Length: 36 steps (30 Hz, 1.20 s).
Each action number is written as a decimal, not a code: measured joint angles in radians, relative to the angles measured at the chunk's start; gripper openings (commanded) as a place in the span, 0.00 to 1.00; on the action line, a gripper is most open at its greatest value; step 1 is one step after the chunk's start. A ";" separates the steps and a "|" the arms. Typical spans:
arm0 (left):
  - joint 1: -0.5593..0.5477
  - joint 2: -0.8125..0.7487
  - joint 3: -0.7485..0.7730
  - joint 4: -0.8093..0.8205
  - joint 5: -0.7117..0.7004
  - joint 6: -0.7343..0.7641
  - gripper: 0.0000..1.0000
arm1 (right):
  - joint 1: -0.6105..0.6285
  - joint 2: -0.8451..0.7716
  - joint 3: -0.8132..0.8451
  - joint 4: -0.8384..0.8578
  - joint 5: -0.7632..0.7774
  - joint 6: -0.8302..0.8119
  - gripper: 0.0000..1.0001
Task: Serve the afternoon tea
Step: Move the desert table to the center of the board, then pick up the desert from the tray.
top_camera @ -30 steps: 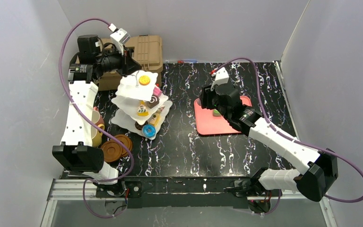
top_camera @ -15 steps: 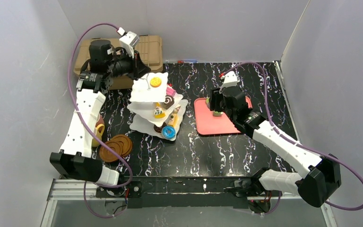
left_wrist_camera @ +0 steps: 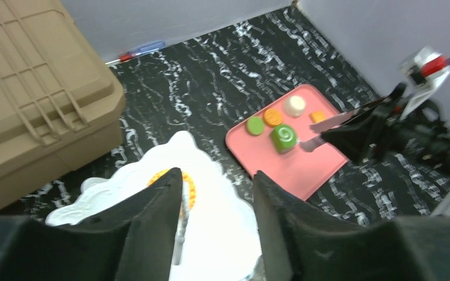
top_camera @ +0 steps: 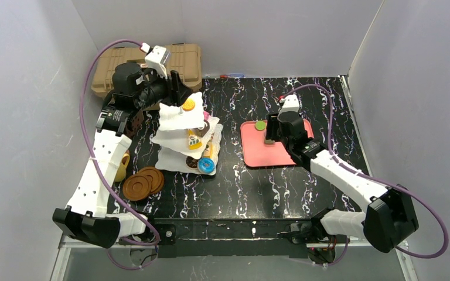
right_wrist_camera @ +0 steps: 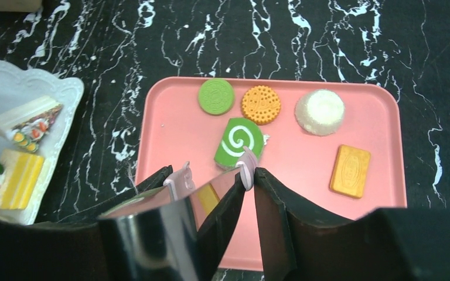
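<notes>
Embossing on rectangular biscuit [right_wrist_camera: 350,170] illegible; swirl tops green roll [right_wrist_camera: 238,143].

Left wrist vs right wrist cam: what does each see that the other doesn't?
Left wrist only: pen at the back edge, stand's top plate with an orange biscuit. Right wrist only: cake slices on another tier. Both: tan case, pink tray, its five pastries, tongs in the right gripper, marbled tabletop.

L end effector [left_wrist_camera: 217,175], jaws apart
</notes>
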 measured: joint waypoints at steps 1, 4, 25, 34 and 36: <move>-0.004 -0.003 0.000 0.005 -0.002 -0.008 0.68 | -0.005 0.005 -0.006 0.009 0.003 0.002 0.60; -0.010 -0.009 0.000 0.013 -0.002 -0.020 0.95 | -0.018 0.027 -0.029 0.054 0.025 0.013 0.61; -0.006 -0.060 0.160 -0.206 -0.027 0.180 0.98 | -0.021 0.257 -0.050 0.245 0.128 0.054 0.68; 0.014 -0.060 0.164 -0.230 -0.048 0.226 0.98 | -0.021 0.307 -0.050 0.276 0.126 0.058 0.43; 0.021 -0.059 0.172 -0.243 -0.045 0.234 0.98 | -0.021 0.311 -0.050 0.285 0.126 0.055 0.35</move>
